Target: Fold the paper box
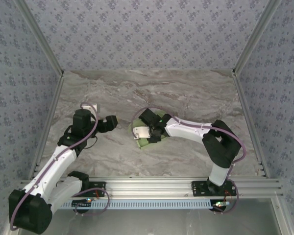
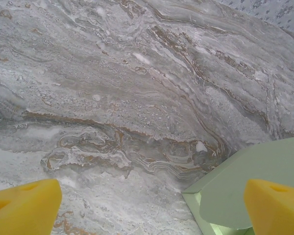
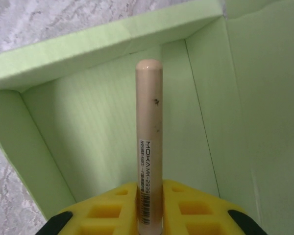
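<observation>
The right gripper (image 3: pixel 149 209) pinches a pen pointing ahead into the paper box (image 3: pixel 98 132); the left gripper (image 2: pixel 149 208) hangs nearby, spread wide

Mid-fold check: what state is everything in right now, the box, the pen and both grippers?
Box: partly folded, walls up, top open.
Pen: held in the right gripper, tip pointing into the box.
Right gripper: shut on the pen.
Left gripper: open, holding nothing, next to a corner of the box.
</observation>
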Controlling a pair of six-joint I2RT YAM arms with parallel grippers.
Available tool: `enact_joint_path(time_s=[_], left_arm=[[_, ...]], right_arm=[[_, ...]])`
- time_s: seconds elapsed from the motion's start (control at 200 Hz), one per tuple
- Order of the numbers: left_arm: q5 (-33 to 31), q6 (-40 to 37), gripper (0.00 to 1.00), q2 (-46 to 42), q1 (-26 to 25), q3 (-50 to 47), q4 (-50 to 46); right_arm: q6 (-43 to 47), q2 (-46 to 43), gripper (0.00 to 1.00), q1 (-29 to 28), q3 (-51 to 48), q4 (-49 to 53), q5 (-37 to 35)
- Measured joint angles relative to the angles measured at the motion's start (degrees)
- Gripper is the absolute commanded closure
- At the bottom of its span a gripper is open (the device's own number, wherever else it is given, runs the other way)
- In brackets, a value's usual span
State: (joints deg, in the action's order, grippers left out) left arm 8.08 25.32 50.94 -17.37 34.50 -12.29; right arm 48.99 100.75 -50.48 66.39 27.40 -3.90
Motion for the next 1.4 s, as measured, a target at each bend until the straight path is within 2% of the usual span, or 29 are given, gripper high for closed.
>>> enact_joint_path(time_s=[0.165, 0.335, 0.545, 0.635, 0.73, 0.805, 0.964, 1.169, 1.399], left_arm=[[0.02, 0.04, 0.05, -0.02, 0.0, -0.07, 0.0], [0.11, 0.24, 0.05, -0.68, 0.0, -0.09, 0.04], [1.75, 0.81, 0.08, -4.17, -0.5, -4.07, 2.51], [2.73, 1.11, 0.09, -6.14, -2.01, -7.48, 3.82], [3.37, 1.07, 0.1, -8.17, -4.66, -10.38, 5.09], [3.52, 0.63, 0.1, -9.7, -6.88, -11.56, 5.57], [3.23, -1.6, 0.1, -10.4, -11.82, -12.04, 7.17], [1.36, -5.77, 0.11, -3.23, -16.9, -11.08, 7.76], [-1.14, -8.74, 0.17, 4.57, -17.81, -6.86, 9.29]], right_arm=[[-0.46, -0.11, 0.64, -0.17, 0.11, -0.44, -1.18], [-4.22, -3.32, 0.6, -0.28, -0.26, -1.09, -1.09], [-16.5, -21.18, 0.52, 2.16, -7.21, -4.35, 4.96], [-22.67, -27.93, 0.47, 6.03, -9.46, -5.4, 7.28], [-28.13, -30.97, 0.45, 11.45, -11.26, -6.27, 8.46], [-30.88, -31.01, 0.4, 15.74, -12.39, -6.93, 9.38], [-32.7, -28.0, 0.39, 22.88, -13.88, -8.68, 14.51], [-29.88, -21.84, 0.4, 23.61, -13.53, -11.02, 20.83], [-27.34, -17.68, 0.43, 23.63, -13.51, -13.97, 21.53]])
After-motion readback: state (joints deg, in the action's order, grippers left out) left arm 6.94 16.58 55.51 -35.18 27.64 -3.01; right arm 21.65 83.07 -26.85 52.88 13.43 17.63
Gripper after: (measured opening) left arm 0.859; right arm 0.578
